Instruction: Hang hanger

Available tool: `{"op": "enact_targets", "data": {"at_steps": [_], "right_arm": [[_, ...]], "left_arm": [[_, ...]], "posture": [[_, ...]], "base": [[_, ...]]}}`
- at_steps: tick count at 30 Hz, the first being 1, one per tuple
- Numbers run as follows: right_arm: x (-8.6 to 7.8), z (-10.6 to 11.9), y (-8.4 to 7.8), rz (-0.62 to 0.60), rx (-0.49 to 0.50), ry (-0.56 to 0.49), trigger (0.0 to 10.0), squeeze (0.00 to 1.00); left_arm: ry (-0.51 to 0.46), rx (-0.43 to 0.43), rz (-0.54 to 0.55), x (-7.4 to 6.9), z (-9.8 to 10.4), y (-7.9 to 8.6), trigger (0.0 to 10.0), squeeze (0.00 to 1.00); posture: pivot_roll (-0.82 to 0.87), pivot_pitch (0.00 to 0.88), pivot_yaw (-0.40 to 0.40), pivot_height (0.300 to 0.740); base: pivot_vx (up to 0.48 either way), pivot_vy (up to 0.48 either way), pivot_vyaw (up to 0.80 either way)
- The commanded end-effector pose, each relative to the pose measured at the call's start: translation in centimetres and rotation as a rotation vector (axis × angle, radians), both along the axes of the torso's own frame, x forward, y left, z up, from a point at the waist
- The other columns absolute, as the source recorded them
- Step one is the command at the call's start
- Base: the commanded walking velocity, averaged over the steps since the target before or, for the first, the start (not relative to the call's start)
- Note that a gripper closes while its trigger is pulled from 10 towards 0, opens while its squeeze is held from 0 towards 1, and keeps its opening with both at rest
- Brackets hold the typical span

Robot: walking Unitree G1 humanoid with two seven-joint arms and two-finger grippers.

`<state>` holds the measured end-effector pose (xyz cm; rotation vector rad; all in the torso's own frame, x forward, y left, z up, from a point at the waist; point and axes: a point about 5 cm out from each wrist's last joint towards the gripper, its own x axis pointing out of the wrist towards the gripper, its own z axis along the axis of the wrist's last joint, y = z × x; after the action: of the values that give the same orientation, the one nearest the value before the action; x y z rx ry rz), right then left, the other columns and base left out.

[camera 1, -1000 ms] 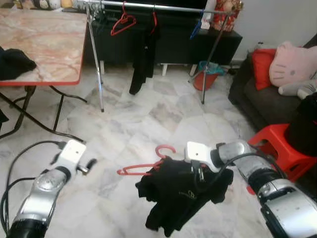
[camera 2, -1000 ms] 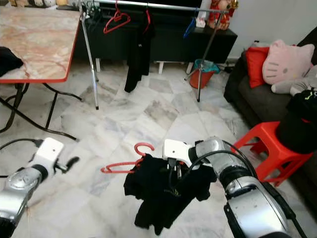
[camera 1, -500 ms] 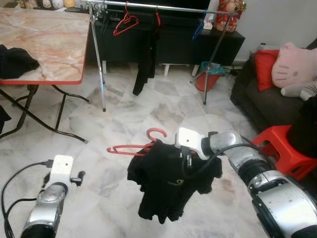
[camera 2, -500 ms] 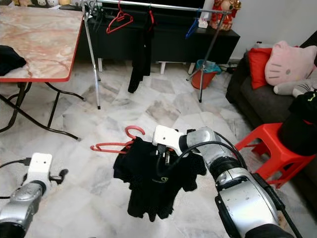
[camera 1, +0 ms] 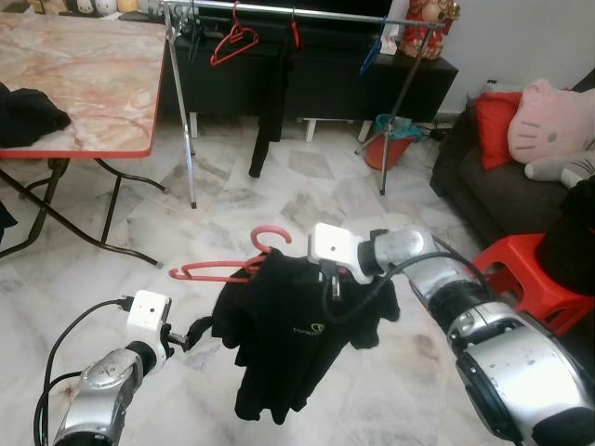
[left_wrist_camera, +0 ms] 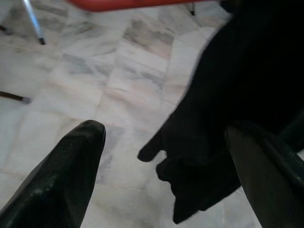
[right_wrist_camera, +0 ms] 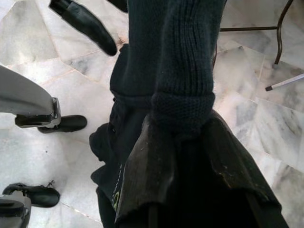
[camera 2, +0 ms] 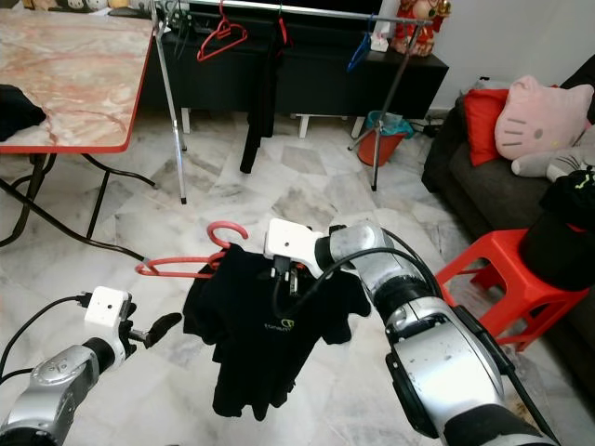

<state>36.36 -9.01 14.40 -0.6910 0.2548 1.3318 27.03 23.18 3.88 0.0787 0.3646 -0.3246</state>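
Observation:
A red hanger (camera 1: 212, 270) carries a black shirt (camera 1: 286, 339) and hangs in the air over the marble floor. My right gripper (camera 1: 333, 282) is shut on the shirt's knitted collar (right_wrist_camera: 183, 99), where the hanger sits. The hook (camera 1: 269, 236) points up, and one red arm sticks out to the left. My left gripper (camera 1: 192, 331) is low on the left, open, its fingertips (left_wrist_camera: 90, 133) just short of the shirt's sleeve. A steel clothes rail (camera 1: 279, 11) stands far ahead with a red hanger (camera 1: 232, 42) on it.
The rail also holds a hanging black garment (camera 1: 271, 102) and a blue hanger (camera 1: 371, 54). A folding table (camera 1: 84, 84) with a marble top stands to the left. A red stool (camera 1: 521, 279) and a dark sofa (camera 1: 502, 195) are to the right. A red bucket (camera 1: 390, 149) sits near the rail's foot.
My right gripper has lifted the hanger and shirt higher and to the left. My left gripper has come in low towards the shirt's sleeve.

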Motion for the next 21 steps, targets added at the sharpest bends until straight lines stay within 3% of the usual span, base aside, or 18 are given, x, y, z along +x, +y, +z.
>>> {"op": "enact_targets", "data": {"at_steps": [1, 6, 9, 21], "right_arm": [[0.5, 1.5, 0.2, 0.009, 0.044, -0.023, 0.0, 0.00], [0.3, 2.1, 0.8, 0.069, 0.061, -0.011, 0.0, 0.00], [0.1, 2.1, 0.8, 0.114, 0.024, -0.002, 0.0, 0.00], [0.1, 3.5, 1.3, 0.174, 0.055, -0.009, 0.0, 0.00]], "left_arm": [[-0.010, 0.013, -0.012, 0.1, 0.0, -0.3, 10.0, 0.00], [-0.028, -0.005, -0.009, 0.1, 0.1, -0.3, 10.0, 0.00], [-0.042, -0.061, -0.012, 0.0, -0.1, -0.3, 10.0, 0.00], [-0.035, -0.161, -0.083, -0.9, -0.9, -1.3, 10.0, 0.00]], "posture": [[0.13, 0.047, -0.191, 0.740], [0.13, 0.046, -0.188, 0.740], [0.12, 0.041, -0.191, 0.740], [0.10, 0.024, -0.201, 0.740]], "base": [[0.000, 0.000, 0.00], [0.000, 0.000, 0.00], [0.000, 0.000, 0.00], [0.000, 0.000, 0.00]]}}
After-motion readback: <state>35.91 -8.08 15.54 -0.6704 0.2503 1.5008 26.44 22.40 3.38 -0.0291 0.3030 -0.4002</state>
